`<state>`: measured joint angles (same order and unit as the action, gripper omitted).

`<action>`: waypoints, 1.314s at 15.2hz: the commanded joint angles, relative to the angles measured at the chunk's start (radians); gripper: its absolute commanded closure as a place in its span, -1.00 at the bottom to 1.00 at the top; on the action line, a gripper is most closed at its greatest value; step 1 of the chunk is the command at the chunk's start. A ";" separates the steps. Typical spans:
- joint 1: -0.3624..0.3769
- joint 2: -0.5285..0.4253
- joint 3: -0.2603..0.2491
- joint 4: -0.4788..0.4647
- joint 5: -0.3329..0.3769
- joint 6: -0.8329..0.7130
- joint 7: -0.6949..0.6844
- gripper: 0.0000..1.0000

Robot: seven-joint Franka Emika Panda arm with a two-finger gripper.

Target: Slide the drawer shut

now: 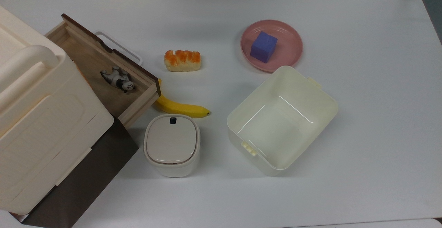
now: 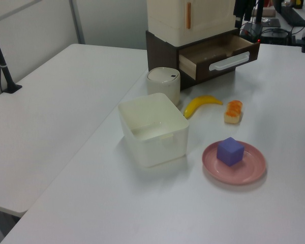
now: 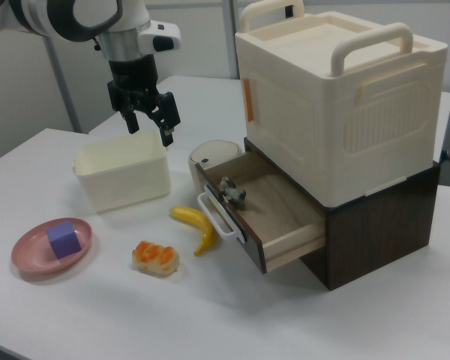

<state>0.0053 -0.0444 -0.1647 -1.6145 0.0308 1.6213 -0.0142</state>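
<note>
The shallow light-wood drawer with dark brown front panel and white loop handle is seen pulled well out of the dark cabinet under the cream lidded box, a small panda figurine lying inside. The black two-finger gripper is held high up, away from the cream open plastic bin, fingers spread wide, nothing held. In the right view the drawer front lies at about 4 o'clock from the gripper, well apart; the closing push is judged to run toward 2 o'clock, into the cabinet.
</note>
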 commanded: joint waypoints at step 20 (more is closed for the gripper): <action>0.013 0.000 0.007 0.007 0.009 0.006 0.103 -1.00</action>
<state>0.0094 -0.0437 -0.1564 -1.6133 0.0308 1.6257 0.0622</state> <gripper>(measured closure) 0.000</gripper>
